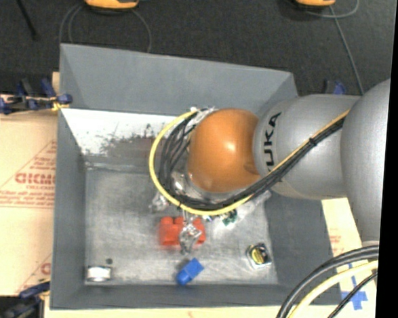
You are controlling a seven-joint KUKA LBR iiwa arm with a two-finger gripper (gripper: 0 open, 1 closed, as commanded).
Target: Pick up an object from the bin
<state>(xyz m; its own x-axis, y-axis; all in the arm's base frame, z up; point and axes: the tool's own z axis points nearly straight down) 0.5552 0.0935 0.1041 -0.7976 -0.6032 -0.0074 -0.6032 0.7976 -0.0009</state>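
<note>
Arm's orange-capped wrist above a red block, blue piece nearby.

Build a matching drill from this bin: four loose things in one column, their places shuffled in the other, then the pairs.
Things
1. red block
2. blue piece
3. black-and-yellow piece
4. silver piece

Places
A. lower left corner of the bin
B. right side of the floor, near the wall
C. middle of the floor, right at the gripper
D. by the lower wall, just below the red block

Pairs: 1-C, 2-D, 3-B, 4-A
</note>
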